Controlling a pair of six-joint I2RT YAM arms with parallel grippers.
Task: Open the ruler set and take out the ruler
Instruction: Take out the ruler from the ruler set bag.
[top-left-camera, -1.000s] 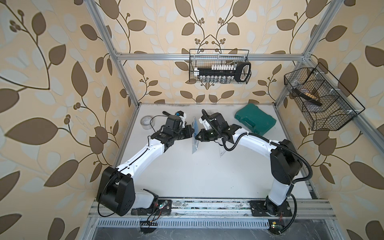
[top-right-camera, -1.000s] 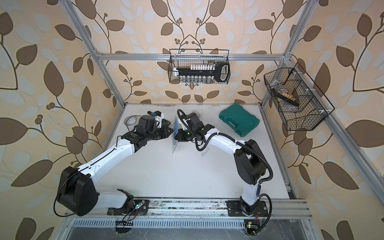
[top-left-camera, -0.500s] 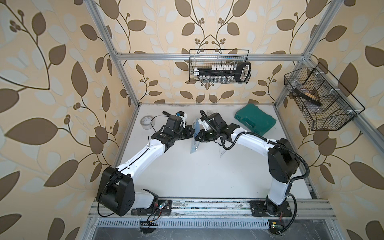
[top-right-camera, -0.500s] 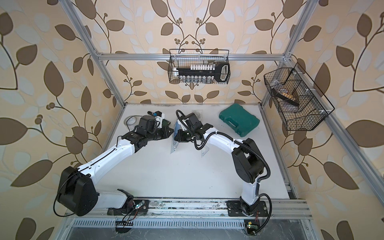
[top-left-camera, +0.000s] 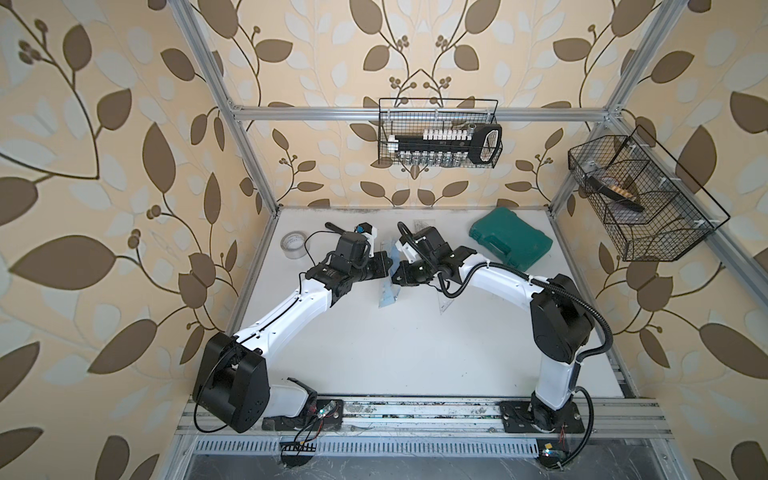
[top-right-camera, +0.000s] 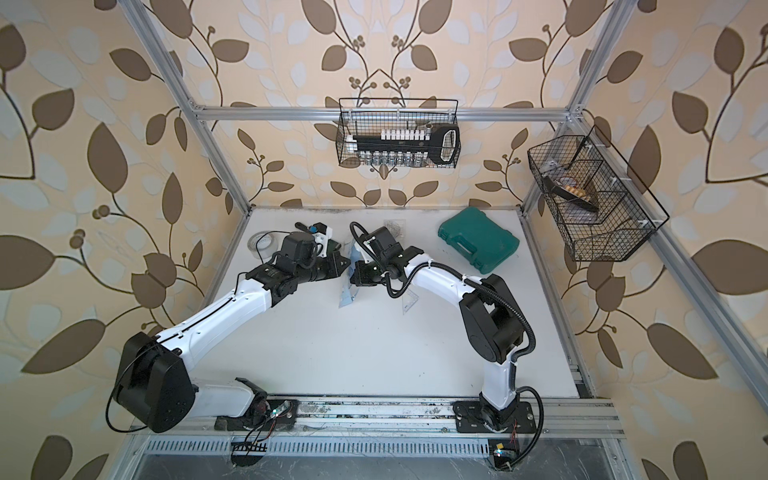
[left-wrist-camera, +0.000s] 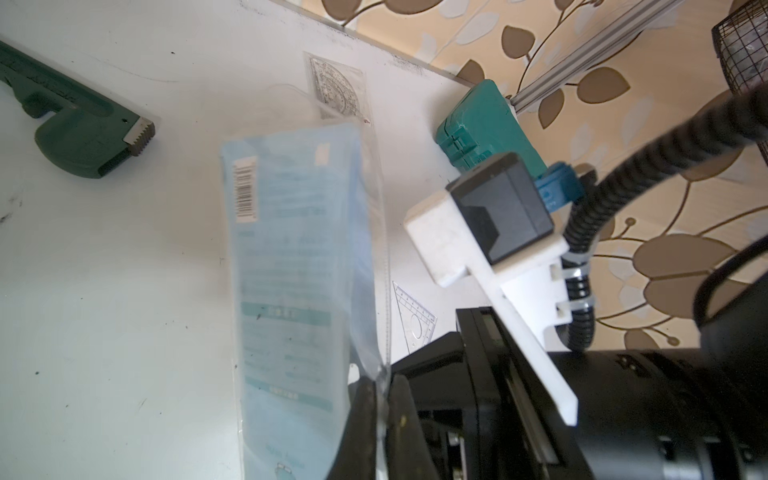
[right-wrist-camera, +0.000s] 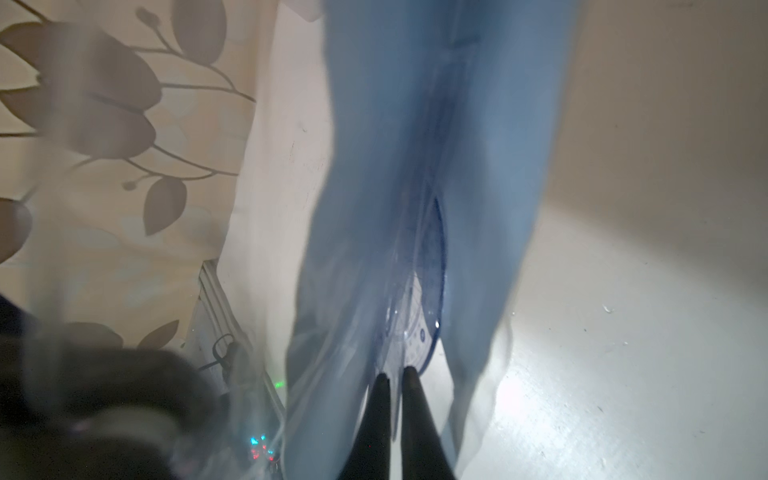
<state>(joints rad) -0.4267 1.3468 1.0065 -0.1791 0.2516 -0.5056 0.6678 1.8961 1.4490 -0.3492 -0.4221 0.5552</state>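
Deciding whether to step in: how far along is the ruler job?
Done: pouch looks open; a set square and protractor lie on the table. In hand: left gripper pinches the pouch, right gripper nips a clear marked piece at its mouth. Left: drawing it out.

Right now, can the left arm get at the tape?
Not as is, probably: the tape lies close by, but the left end effector is shut on the pouch and must let go first.
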